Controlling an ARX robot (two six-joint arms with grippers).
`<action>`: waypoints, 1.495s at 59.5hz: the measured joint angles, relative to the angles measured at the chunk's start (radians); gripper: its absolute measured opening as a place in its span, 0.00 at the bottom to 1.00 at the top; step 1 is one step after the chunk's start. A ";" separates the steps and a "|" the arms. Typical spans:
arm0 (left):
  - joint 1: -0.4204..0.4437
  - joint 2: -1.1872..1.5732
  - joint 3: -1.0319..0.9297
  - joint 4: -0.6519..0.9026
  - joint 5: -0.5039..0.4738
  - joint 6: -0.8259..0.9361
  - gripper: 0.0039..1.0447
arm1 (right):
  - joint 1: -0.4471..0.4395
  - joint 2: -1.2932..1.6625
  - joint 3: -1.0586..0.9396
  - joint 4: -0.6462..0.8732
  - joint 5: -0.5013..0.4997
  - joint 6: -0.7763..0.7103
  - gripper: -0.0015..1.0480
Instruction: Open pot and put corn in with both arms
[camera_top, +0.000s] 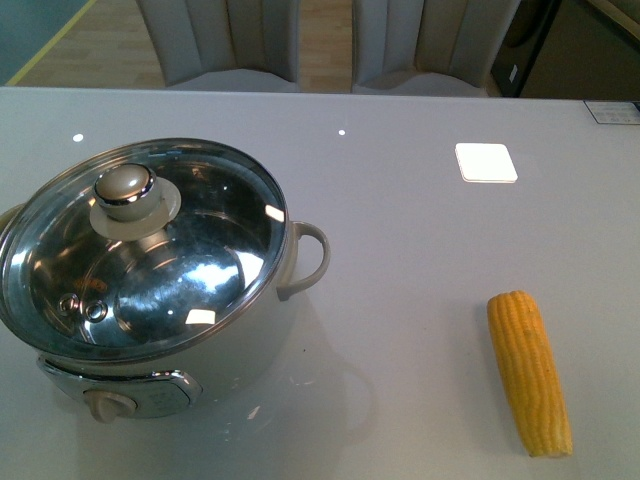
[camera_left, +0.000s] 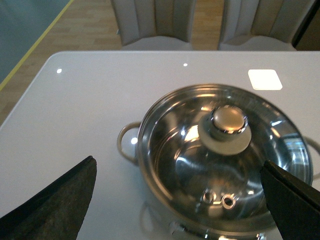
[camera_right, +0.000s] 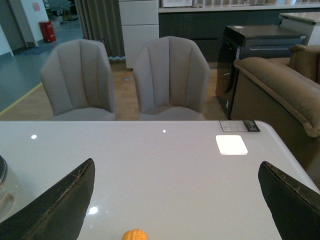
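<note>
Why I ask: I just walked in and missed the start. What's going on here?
Nothing is being handled yet. The pot sits on the table with its lid on, and the corn lies apart to its right. The left gripper hangs open above the lid; the right gripper hangs open above the table near the corn's end. Neither touches anything.

Silver mirror-steel pot (camera_top: 245, 340) with beige front knob (camera_top: 108, 404), yellow corn (camera_top: 530, 372) in straight kernel rows, pale grey glossy table (camera_top: 410, 260), grey vertically ribbed chairs (camera_right: 171, 75).
</note>
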 joint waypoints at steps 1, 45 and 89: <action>-0.005 0.027 0.006 0.026 -0.002 0.002 0.94 | 0.000 0.000 0.000 0.000 0.000 0.000 0.92; -0.052 1.207 0.396 0.812 -0.098 -0.027 0.94 | 0.000 0.000 0.000 0.000 0.000 0.000 0.92; -0.101 1.360 0.403 0.863 -0.136 -0.135 0.60 | 0.000 0.000 0.000 0.000 0.000 0.000 0.92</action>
